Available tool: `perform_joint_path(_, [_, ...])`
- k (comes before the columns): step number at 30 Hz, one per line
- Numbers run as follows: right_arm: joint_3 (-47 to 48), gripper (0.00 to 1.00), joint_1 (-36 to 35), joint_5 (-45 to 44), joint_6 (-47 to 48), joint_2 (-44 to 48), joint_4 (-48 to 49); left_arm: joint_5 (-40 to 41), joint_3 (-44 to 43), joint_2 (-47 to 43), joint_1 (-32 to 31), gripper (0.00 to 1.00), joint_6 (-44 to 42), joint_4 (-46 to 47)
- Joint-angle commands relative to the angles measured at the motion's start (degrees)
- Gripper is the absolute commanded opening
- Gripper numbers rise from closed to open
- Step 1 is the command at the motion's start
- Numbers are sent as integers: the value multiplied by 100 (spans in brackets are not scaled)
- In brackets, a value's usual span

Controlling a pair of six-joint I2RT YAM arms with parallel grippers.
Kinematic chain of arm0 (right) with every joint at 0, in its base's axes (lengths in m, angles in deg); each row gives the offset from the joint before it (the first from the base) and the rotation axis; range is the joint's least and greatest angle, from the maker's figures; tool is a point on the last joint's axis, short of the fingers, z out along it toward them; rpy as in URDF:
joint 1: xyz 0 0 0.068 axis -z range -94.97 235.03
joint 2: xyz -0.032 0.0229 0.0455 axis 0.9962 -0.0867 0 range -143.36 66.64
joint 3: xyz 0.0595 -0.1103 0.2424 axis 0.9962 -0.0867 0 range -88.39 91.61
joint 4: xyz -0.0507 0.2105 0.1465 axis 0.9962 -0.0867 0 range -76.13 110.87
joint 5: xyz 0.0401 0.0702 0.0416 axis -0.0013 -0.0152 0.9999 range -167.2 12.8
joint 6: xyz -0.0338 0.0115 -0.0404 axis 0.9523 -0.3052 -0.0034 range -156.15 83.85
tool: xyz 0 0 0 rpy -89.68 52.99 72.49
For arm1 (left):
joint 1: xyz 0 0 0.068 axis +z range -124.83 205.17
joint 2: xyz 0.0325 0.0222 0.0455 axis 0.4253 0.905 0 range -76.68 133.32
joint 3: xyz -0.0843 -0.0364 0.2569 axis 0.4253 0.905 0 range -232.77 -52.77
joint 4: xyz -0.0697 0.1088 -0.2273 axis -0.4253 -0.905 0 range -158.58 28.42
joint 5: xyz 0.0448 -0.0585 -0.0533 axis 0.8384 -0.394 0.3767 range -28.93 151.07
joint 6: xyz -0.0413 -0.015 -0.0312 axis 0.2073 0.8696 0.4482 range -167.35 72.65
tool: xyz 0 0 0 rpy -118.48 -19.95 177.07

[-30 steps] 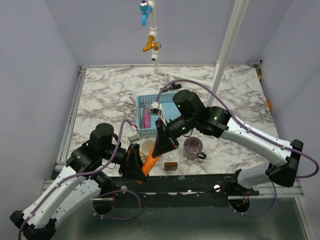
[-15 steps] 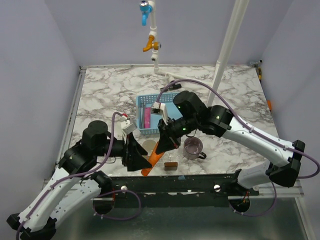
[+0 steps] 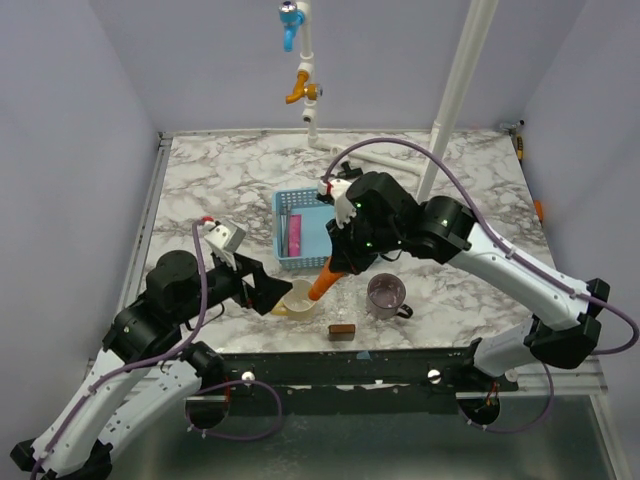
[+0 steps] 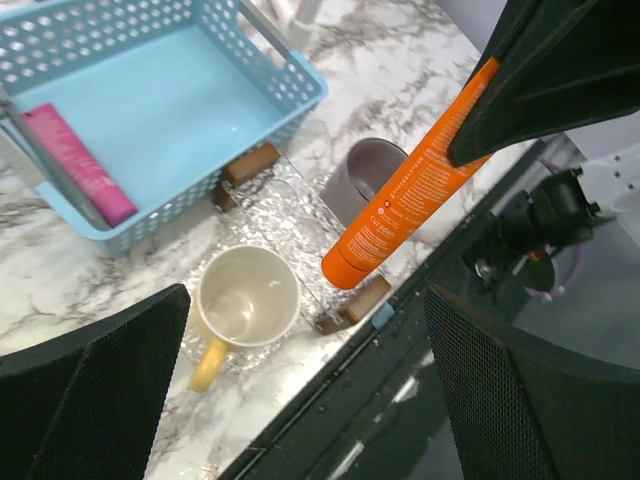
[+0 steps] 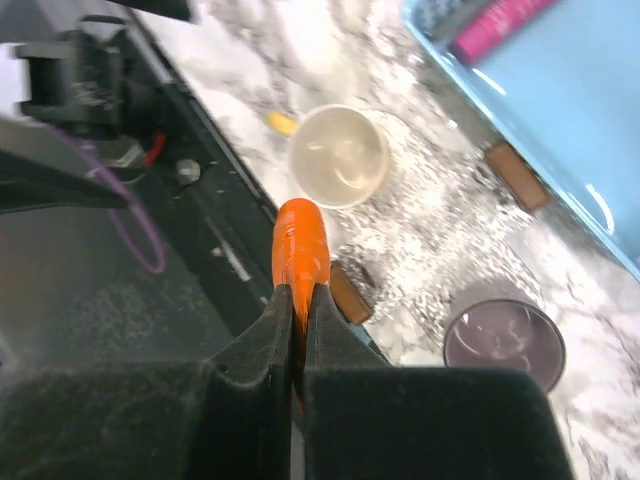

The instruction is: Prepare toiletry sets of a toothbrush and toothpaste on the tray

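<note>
Left gripper (image 3: 268,292): now wide open, empty, having released the toothpaste (image 3: 321,284).
Right gripper (image 3: 335,262): pinches the toothpaste alone; handover looks complete.

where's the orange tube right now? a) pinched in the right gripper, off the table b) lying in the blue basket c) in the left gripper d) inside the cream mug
a: the right gripper is shut on the orange tube, which hangs in the air.

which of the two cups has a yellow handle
The cream cup, the left one in the overhead view; the other cup is purplish grey.
</note>
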Motion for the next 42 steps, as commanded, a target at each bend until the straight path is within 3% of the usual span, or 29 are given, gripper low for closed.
perform_joint_path(1, [170, 0, -37, -1291, -230, -374, -544, 1005, 133, -208, 7, 99, -188, 147])
perform_joint_path(16, [361, 0, -37, -2883, -631, -1283, -717, 1684, 757, -654, 6, 99, -474, 460])
perform_joint_path(42, [-428, 0, -40, -2933, -737, -1476, 136, 1718, 802, -604, 7, 99, -479, 465])
